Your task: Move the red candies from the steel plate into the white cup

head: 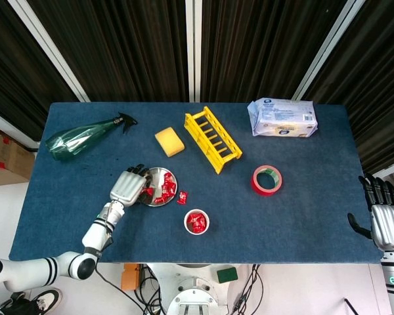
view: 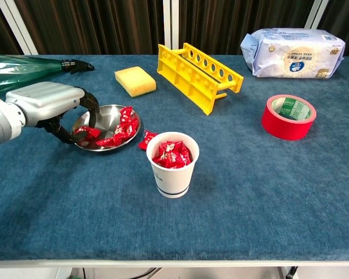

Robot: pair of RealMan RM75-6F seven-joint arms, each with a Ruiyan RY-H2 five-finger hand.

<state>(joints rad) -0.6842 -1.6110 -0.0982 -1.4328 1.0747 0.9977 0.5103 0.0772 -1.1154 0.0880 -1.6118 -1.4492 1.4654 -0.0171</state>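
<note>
Nearest on the blue worktop (view: 262, 203) stands the white cup (view: 173, 165), upright and already heaped with red candies (view: 171, 153). Just beyond its far left rim one loose candy (view: 146, 139) lies on the cloth, between the cup and the steel plate (view: 106, 129). The plate sits to the left of the cup and holds several more red candies along its right and near sides.

The left hand (view: 45, 104) reaches in from the left edge, palm down over the left rim of the plate, with its dark fingertips (view: 93, 107) curled down into the dish and the thumb under them beside a candy; whether it has actually pinched one I cannot tell. The right hand (head: 386, 223) shows only in the head view, hanging off the right end of the worktop with fingers straight and apart, holding nothing.

Farther back lie a red tape roll (view: 288, 117) on the right, a yellow rack (view: 199, 75) in the middle and a yellow sponge (view: 135, 81) left of it. At the far left lies a green spray bottle (view: 23, 68) on its side, and at the far right a pack of wipes (view: 293, 53).
</note>
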